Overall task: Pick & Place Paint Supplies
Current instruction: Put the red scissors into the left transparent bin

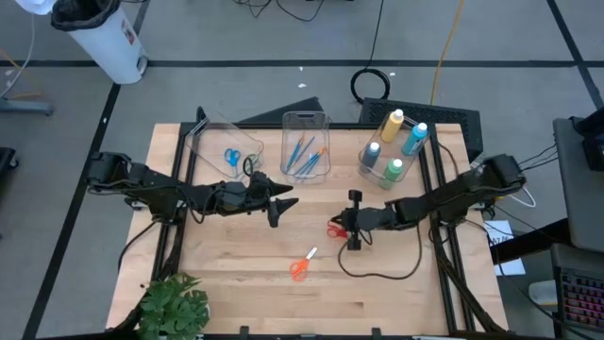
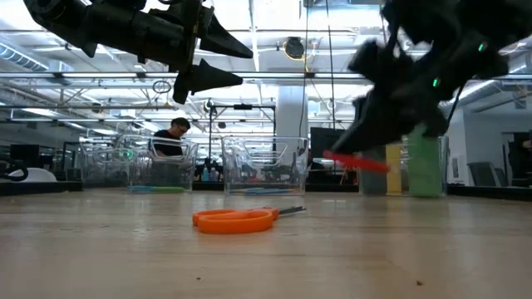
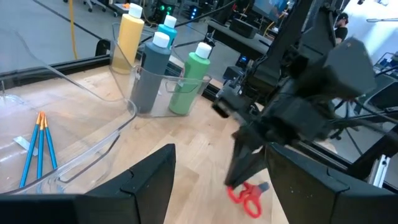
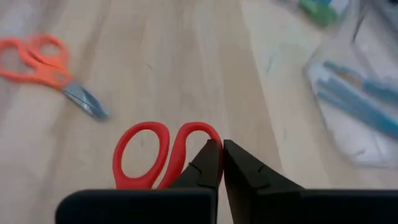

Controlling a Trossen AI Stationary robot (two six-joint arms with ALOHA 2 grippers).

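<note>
Red scissors (image 4: 163,154): held off the table by the right gripper (image 1: 351,223), whose fingers are pressed together on one of the handle loops; in the low view the scissors (image 2: 356,161) hang clear above the wood, near the middle of the table and right of centre.

Orange scissors (image 1: 301,265): lying flat on the table (image 1: 396,302) toward its front, touched by neither arm.

Blue scissors (image 1: 231,158): inside the left clear bin (image 1: 209,135) at the back.

Brushes (image 1: 304,156): blue- and orange-handled, lying together in the middle clear bin (image 1: 306,120).

Paint bottles (image 1: 393,143): yellow, blue, green and grey-blue, white-capped, standing upright in the right bin.

Left gripper (image 1: 281,206): raised above the table just in front of the left bin, fingers spread, holding nothing.

Green plant (image 1: 175,304): at the front left corner.
</note>
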